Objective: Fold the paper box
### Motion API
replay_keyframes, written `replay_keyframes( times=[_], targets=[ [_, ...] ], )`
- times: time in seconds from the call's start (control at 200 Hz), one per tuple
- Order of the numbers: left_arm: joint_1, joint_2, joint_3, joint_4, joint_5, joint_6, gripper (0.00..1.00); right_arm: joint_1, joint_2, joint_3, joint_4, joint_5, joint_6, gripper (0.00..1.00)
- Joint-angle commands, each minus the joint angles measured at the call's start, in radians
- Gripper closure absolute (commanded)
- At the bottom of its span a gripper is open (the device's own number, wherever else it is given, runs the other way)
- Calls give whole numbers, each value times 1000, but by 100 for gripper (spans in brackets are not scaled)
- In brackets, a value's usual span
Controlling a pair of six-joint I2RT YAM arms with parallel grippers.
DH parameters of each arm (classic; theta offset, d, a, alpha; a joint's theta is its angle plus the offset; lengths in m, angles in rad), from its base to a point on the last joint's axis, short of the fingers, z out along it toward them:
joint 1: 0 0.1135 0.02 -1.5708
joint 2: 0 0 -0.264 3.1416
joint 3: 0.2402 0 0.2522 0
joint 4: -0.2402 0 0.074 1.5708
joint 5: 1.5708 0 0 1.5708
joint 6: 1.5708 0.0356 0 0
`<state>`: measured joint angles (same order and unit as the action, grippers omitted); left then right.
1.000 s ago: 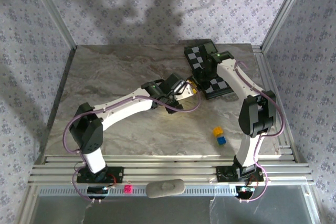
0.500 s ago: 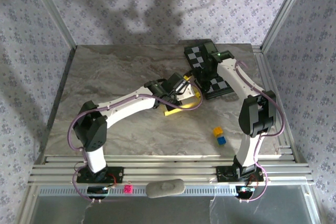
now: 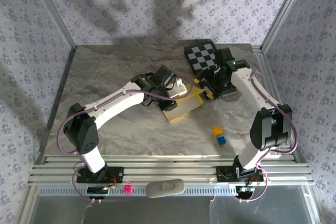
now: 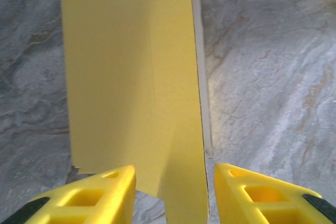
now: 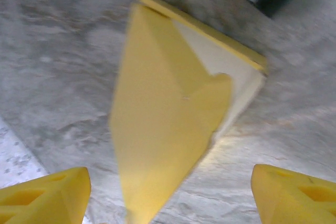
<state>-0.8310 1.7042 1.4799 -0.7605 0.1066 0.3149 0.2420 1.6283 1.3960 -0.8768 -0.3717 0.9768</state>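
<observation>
The paper box [image 3: 185,104] lies mid-table as a yellow cardboard piece with a paler inside. My left gripper [image 3: 176,86] hangs over its far left part. In the left wrist view a creased yellow flap [image 4: 131,77] runs down between the yellow fingers [image 4: 89,198]. The left gripper [image 4: 175,182] stands partly open, with table showing on either side of the flap. My right gripper [image 3: 208,85] sits at the box's far right corner. Seen from the right wrist, the right gripper [image 5: 168,182] is wide open, with a pointed flap [image 5: 163,129] between the fingers, untouched.
A black-and-white chequered board [image 3: 202,56] lies at the back right, just behind the right gripper. A small yellow cube [image 3: 217,130] and a blue cube [image 3: 221,140] sit near the right arm's base. Metal rails edge the table on both sides.
The right jaws opened and that arm shifted slightly right. The left jaws narrowed. More of the box now shows, spread toward the near side.
</observation>
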Motion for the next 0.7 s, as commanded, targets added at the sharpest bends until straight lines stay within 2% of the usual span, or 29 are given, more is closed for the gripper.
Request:
replay_keyframes(
  times=[0.0, 0.305, 0.55, 0.695],
  targets=[
    [-18, -9, -7, -16, 54, -30, 55, -9, -44, -38, 94, -13, 28, 18],
    [-19, 25, -35, 12, 49, -144, 54, -14, 12, -62, 23, -15, -13, 16],
    [-45, 31, -112, 61, 80, -213, 53, 5, 19, -245, 222, -56, 57, 13],
    [-62, 60, -152, 71, 77, -229, 52, 13, 56, -297, 266, -65, 72, 16]
  ],
)
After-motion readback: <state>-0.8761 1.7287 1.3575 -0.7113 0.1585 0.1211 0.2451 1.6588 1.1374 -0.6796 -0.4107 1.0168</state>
